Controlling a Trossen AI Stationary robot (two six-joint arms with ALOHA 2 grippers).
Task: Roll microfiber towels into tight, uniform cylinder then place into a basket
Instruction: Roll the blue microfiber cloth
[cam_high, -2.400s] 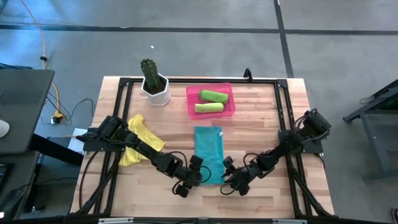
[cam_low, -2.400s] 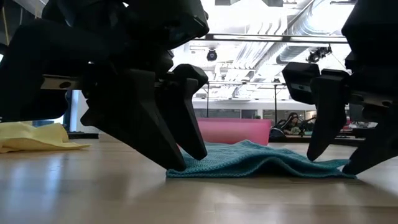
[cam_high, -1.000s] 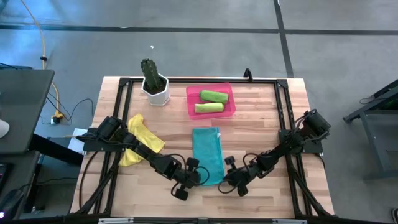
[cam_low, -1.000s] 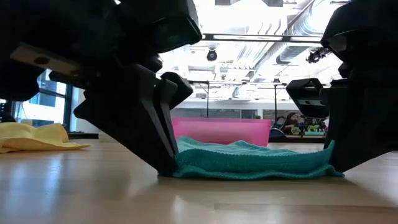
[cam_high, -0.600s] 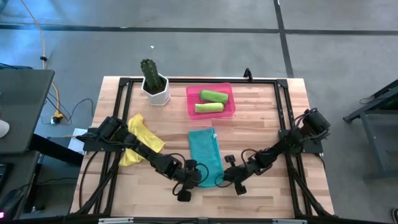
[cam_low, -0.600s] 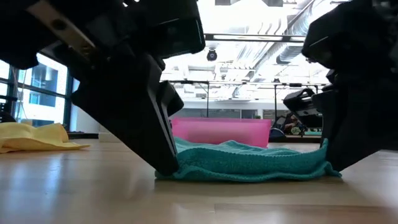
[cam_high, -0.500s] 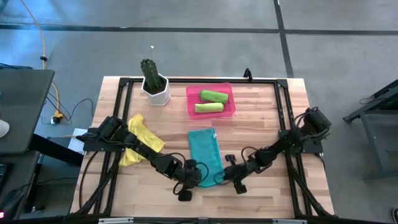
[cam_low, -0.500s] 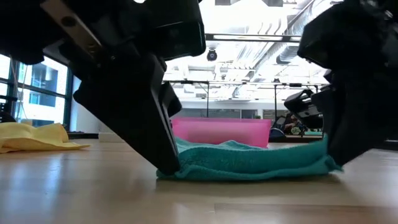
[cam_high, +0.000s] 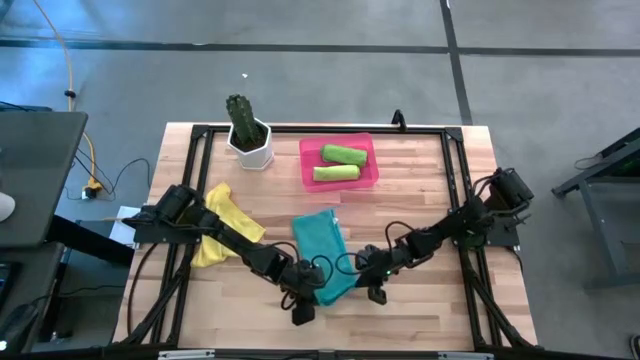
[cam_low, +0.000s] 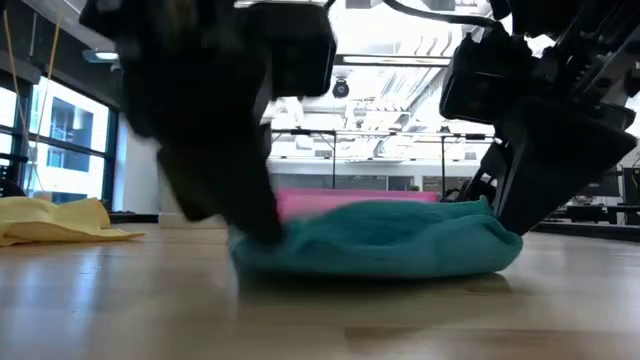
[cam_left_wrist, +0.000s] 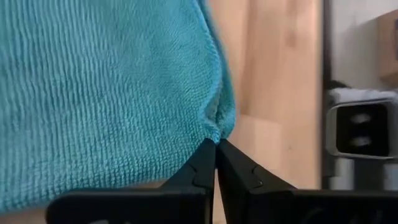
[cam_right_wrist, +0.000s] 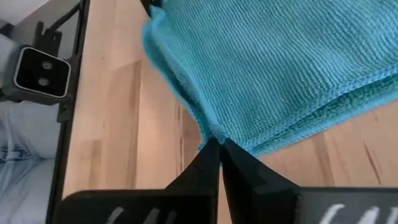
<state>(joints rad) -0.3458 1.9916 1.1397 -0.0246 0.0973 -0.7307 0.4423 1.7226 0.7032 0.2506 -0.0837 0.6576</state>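
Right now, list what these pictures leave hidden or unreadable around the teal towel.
1. Low view: the left hand is motion-blurred, so its grip is unreadable there.
2. Low view: the teal towel hides most of the pink basket.
3. High view: the yellow towel is partly under the left arm.
4. Wrist views: the towel's far end is cut off.

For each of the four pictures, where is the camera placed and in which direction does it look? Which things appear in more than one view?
High view: above the table, looking straight down; both arms, left gripper, right gripper, basket.
Low view: at table-top height, looking level across; both arms come from above.
Left wrist view: on the left arm; its shut fingers pinch the cloth's edge.
Right wrist view: on the right arm; its shut fingers pinch another edge.
Shared: the teal towel appears in all four.
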